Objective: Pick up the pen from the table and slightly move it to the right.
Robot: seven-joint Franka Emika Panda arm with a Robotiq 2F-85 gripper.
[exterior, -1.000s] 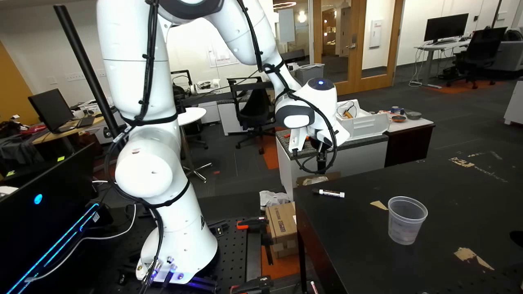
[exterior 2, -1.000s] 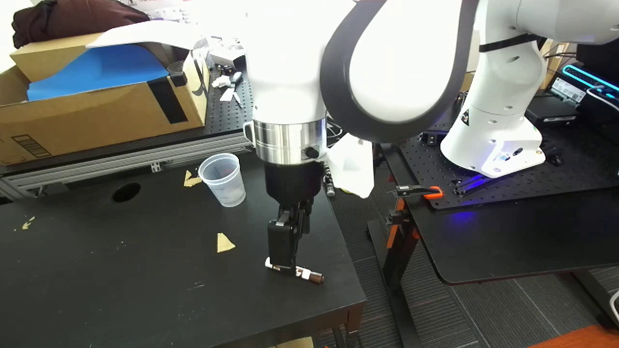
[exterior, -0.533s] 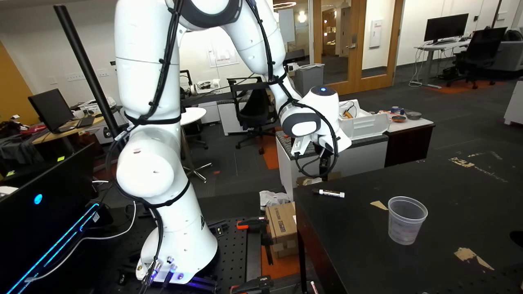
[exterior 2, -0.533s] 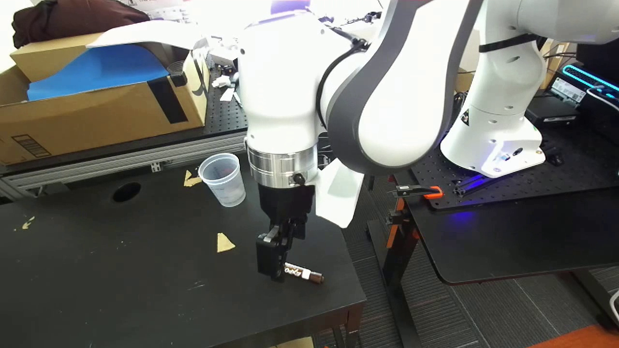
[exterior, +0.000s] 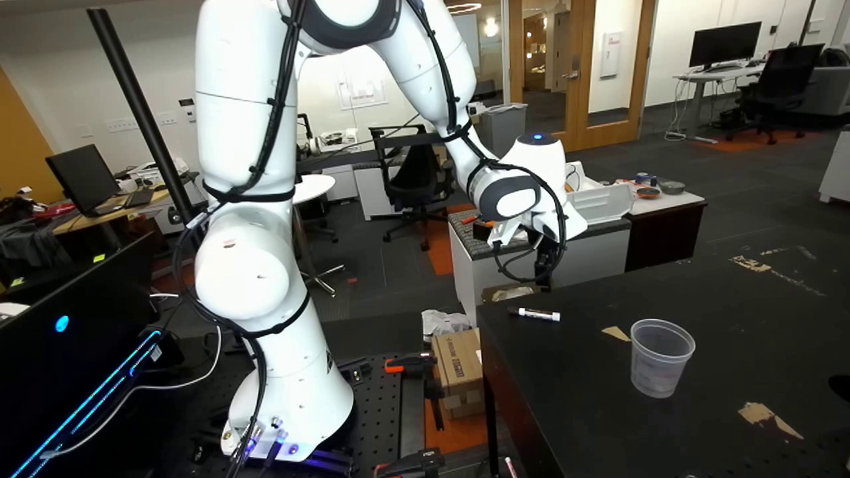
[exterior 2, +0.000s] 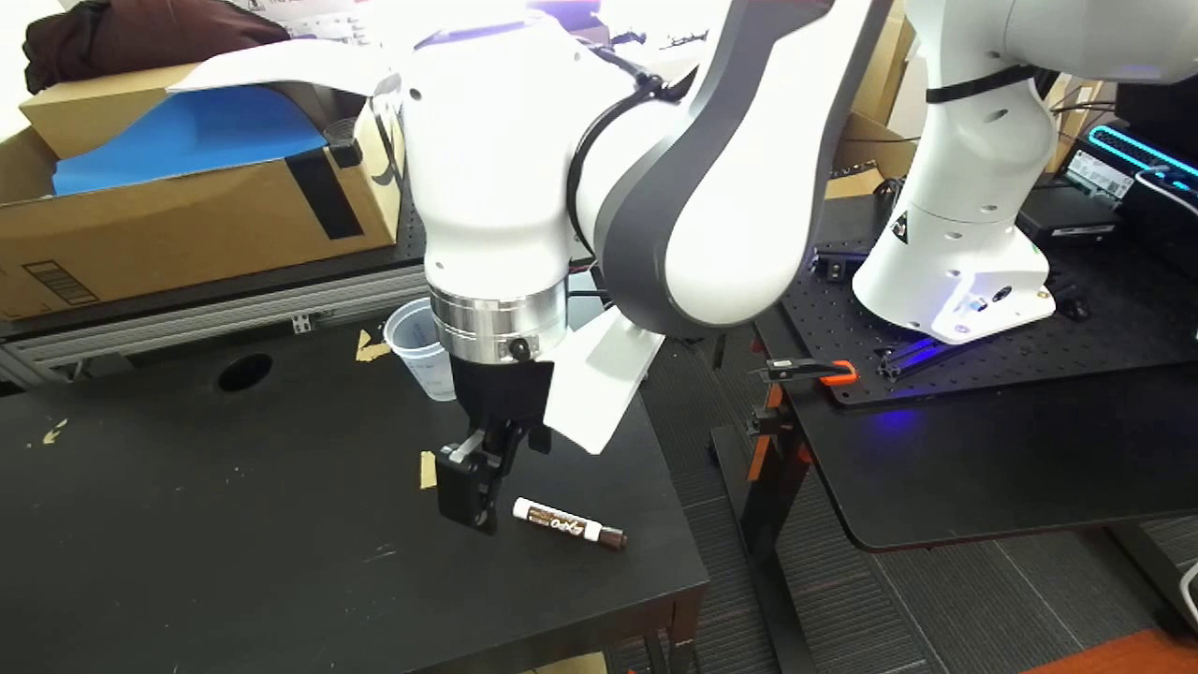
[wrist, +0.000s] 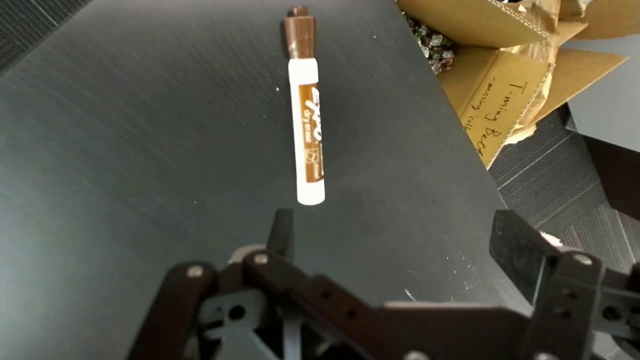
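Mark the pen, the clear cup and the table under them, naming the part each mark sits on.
Pen (wrist: 307, 116), wrist view: on the brown label along its barrel.
Clear cup (exterior: 659, 365), in an exterior view: on its side wall.
Table (exterior 2: 290, 524), in an exterior view: on a bare part of its top.

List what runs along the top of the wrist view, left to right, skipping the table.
Dark carpet in the top-left corner → brown-capped Expo dry-erase marker → open cardboard box with handwriting.

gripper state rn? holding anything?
Gripper: open, jaws wide apart, holding nothing; the pen lies on the table, outside the jaws.
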